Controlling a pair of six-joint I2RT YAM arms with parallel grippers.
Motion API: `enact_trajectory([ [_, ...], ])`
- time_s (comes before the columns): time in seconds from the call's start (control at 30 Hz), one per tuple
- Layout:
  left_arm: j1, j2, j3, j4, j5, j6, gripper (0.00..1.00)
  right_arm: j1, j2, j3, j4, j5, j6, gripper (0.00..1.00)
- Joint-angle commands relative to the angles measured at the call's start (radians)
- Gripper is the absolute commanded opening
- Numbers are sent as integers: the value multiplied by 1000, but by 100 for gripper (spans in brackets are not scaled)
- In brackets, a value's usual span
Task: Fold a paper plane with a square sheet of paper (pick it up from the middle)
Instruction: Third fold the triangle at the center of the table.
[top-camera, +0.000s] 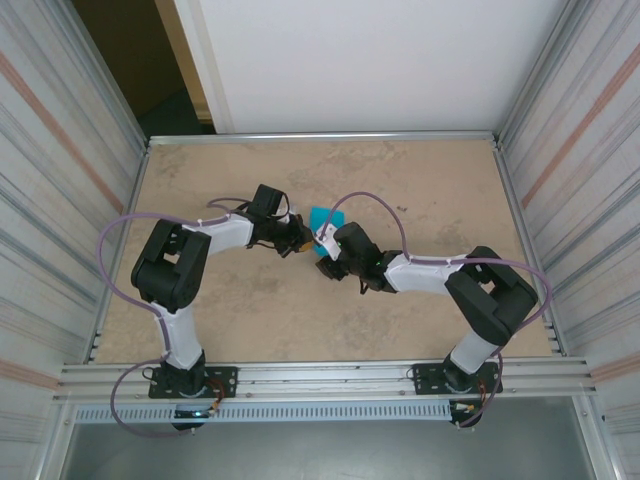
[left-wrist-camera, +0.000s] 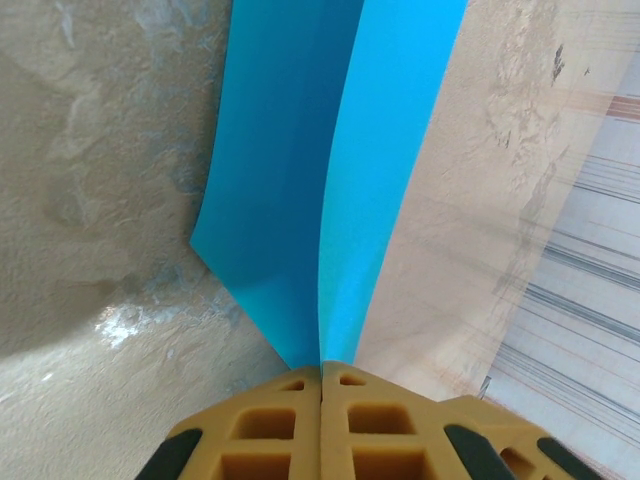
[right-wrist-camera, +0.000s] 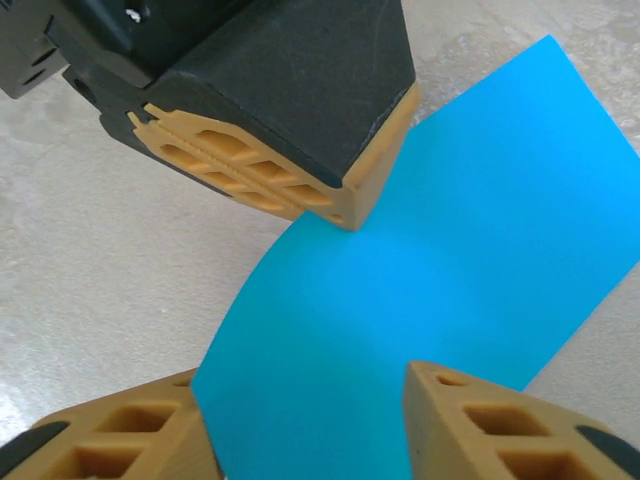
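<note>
Seen from above, my left claw (top-camera: 300, 240) and right claw (top-camera: 323, 259) meet mid-tabletop (top-camera: 430, 190) at the square sheet of paper (top-camera: 320, 215); a white piece (top-camera: 326, 236) there is too small to make out. In the left wrist view, my left claw is pinched shut on the sheet's creased corner. In the right wrist view, my right claw's fingers (right-wrist-camera: 470, 420) stand apart with the sheet between them.
</note>
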Motion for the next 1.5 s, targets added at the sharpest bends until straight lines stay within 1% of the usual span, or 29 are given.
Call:
enact_trajectory([
  [0.0,5,-21,16,-11,28,-10,3,-8,-3,13,-1,-44,-8,40],
  [0.07,5,-25,15,-15,27,-7,3,-10,4,26,-16,-54,-8,35],
  [0.13,5,-27,15,-16,26,-8,3,-13,8,31,-18,-62,-12,33],
  [0.27,5,-29,12,-14,28,-9,4,-21,11,38,-27,-84,-18,28],
  [0.43,5,-34,13,-14,36,-12,7,-25,4,44,-56,-105,-43,13],
  [0.53,8,-47,15,-24,31,-8,12,-27,1,49,-72,-132,-45,5],
  [0.6,16,-58,21,-39,28,3,20,-29,0,49,-75,-159,-37,2],
  [0.67,34,-78,20,-69,10,25,28,-33,-1,52,-84,-189,-26,1],
  [0.73,61,-110,8,-98,-18,49,33,-42,-5,53,-98,-223,-11,0],
  [0.77,77,-131,-5,-97,-30,56,36,-48,-8,52,-102,-246,0,0],
  [0.83,100,-170,-28,-78,-35,65,37,-63,-16,47,-112,-295,20,0],
  [0.93,105,-201,-35,-54,-40,80,37,-74,-22,43,-124,-347,50,0],
  [1.07,85,-182,-19,-31,-34,90,36,-76,-15,38,-127,-395,90,0],
  [1.2,45,-102,44,-51,-29,115,32,-77,-5,27,-116,-427,134,0],
  [1.27,27,-39,97,-93,-23,141,30,-77,2,23,-108,-448,157,0],
  [1.4,6,48,175,-170,-53,185,23,-77,19,17,-104,-471,196,0],
  [1.47,0,78,199,-200,-65,203,21,-76,27,11,-97,-477,210,0],
])
